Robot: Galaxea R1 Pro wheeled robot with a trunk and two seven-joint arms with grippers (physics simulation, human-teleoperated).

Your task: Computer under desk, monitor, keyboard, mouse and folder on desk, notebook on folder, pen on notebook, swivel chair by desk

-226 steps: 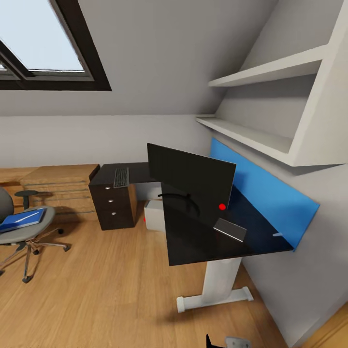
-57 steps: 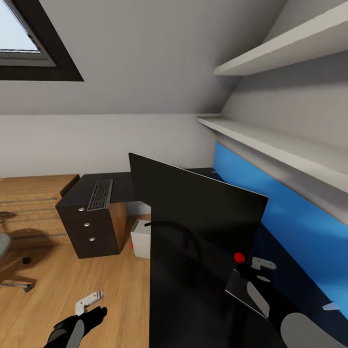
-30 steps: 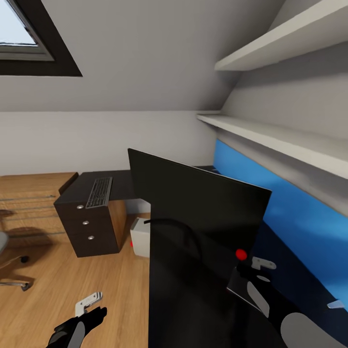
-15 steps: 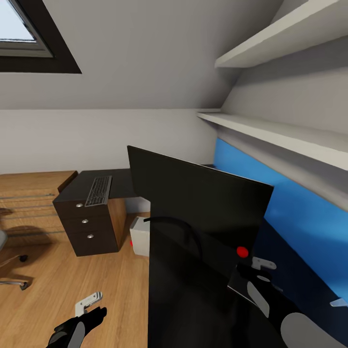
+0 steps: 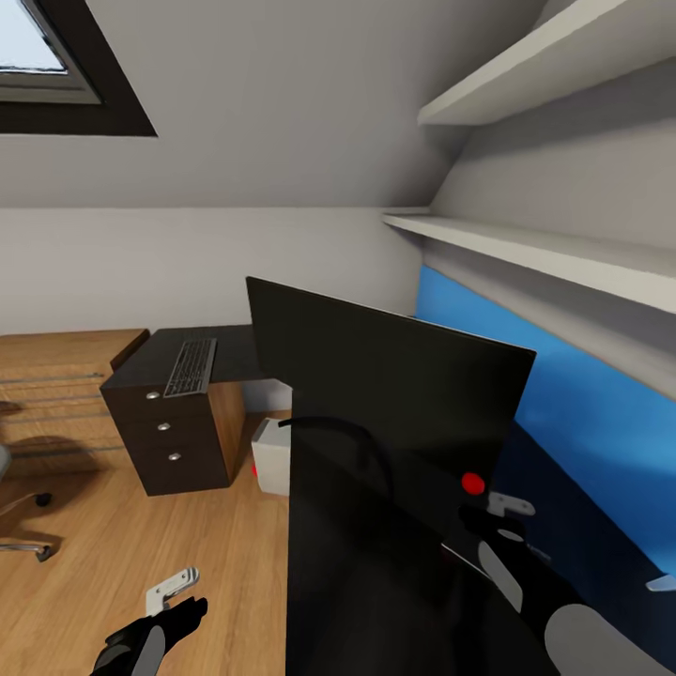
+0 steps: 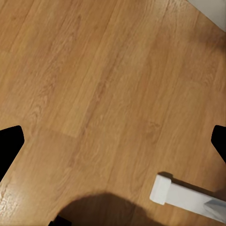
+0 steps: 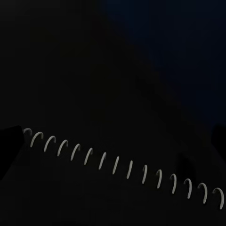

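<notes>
**Right gripper over spiral notebook on desk, monitor crowding the near edge**

Landmark = the desk (image 5: 376, 601).

- Notebook (image 7: 117, 197): lies on the desk top just past the monitor's lower corner. Its wire spiral runs across the right wrist view, close under the camera.
- Right gripper (image 5: 502, 514): over the desk at the notebook. Finger tips barely show at the frame sides, well apart, nothing between them.
- Monitor (image 5: 385, 376): upright on the desk, set at an angle, its ring base near the desk's outer edge. Little free top on that side.
- Computer (image 5: 270, 458): on the floor at the desk's far end.
- Keyboard (image 5: 192, 366): off the desk, on the dark drawer unit (image 5: 174, 422) beyond the computer.
- Left gripper (image 5: 164, 601): hangs over bare wood floor (image 6: 94, 94) beside the desk's outer edge, fingers spread, holding nothing. A white desk foot (image 6: 186, 197) is below it.
- Swivel chair (image 5: 19, 526): only partly visible, well away across open floor.
</notes>
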